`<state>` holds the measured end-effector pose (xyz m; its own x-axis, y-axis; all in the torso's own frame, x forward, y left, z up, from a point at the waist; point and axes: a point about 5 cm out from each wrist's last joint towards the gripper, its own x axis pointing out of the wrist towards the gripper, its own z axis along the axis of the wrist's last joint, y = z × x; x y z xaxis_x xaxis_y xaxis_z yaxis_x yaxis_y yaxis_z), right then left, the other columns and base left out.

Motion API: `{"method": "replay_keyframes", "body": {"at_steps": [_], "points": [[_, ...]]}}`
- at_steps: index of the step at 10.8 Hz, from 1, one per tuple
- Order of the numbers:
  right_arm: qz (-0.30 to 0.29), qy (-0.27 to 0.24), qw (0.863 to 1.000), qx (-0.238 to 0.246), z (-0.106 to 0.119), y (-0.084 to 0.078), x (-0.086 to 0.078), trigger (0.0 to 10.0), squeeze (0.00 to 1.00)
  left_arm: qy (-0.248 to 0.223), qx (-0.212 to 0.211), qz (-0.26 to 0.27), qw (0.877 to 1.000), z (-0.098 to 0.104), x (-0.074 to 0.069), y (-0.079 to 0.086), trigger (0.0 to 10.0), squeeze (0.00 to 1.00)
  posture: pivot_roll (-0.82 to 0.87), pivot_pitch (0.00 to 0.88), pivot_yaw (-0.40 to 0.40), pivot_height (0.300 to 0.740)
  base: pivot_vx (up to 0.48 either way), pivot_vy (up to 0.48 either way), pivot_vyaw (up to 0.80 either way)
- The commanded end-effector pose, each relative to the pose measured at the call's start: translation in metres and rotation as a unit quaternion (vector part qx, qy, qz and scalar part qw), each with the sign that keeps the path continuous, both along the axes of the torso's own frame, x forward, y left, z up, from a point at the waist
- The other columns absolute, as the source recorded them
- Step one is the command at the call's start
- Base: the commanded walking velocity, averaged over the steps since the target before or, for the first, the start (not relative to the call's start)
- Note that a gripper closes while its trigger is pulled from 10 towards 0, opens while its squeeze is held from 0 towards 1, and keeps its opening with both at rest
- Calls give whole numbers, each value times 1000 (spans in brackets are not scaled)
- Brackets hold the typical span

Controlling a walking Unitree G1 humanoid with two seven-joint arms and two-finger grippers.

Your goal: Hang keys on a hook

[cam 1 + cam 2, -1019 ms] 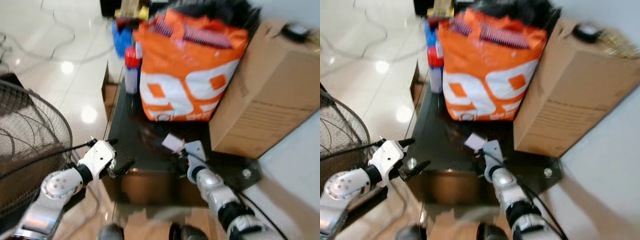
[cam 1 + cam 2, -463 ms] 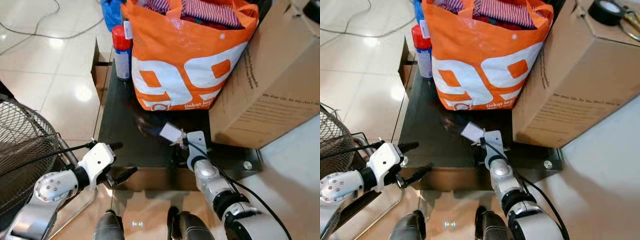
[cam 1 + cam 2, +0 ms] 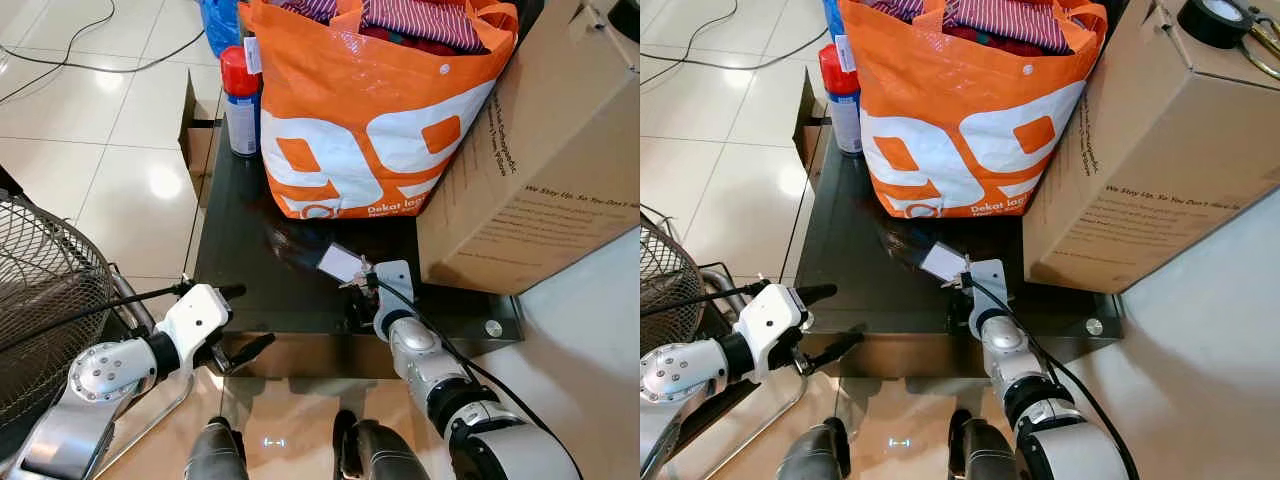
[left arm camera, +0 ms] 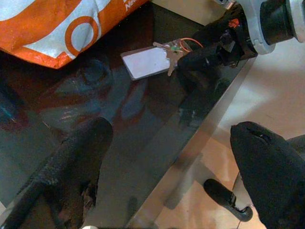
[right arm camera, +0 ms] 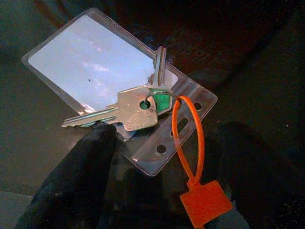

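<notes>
A small bunch of keys (image 5: pixel 133 112) on a clear card tag (image 5: pixel 90 62) with an orange zip tie (image 5: pixel 190 143) lies flat on the dark glass table (image 3: pixel 250 250), near its front edge. My right gripper (image 3: pixel 356 303) is low over the table with its fingers open. They stand either side of the tag's near end, with the orange tie between them. The left wrist view takes in the same tag (image 4: pixel 143 62) beside the right gripper (image 4: pixel 209 52). My left gripper (image 3: pixel 243 320) hangs open off the table's front left corner, holding nothing.
An orange shopping bag (image 3: pixel 370 120) full of clothes stands behind the keys. A large cardboard box (image 3: pixel 540 170) is on the right and a red-capped spray can (image 3: pixel 238 100) at the back left. A wire fan guard (image 3: pixel 40 300) stands on the floor to the left.
The view has steadied from a blur and tipped down a little. The right gripper stays at the keys, the left gripper holds its place, and the keys have not moved.
</notes>
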<state>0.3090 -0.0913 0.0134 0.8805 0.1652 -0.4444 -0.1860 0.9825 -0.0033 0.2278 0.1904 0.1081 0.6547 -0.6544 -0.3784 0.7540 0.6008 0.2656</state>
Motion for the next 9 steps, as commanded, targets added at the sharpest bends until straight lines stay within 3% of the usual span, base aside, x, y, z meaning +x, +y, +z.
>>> {"method": "replay_keyframes", "body": {"at_steps": [1,9], "points": [[-6,45,999,-4,-17,-7,-13,0,0,0,-6,-4,1000,2,-1,-3,10000,294,153,280,-131,740,0,0,0],[-4,45,998,37,-14,2,-13,0,0,-5,-1,-4,1000,1,1,-3,10000,294,153,255,-128,740,0,0,0]]}}
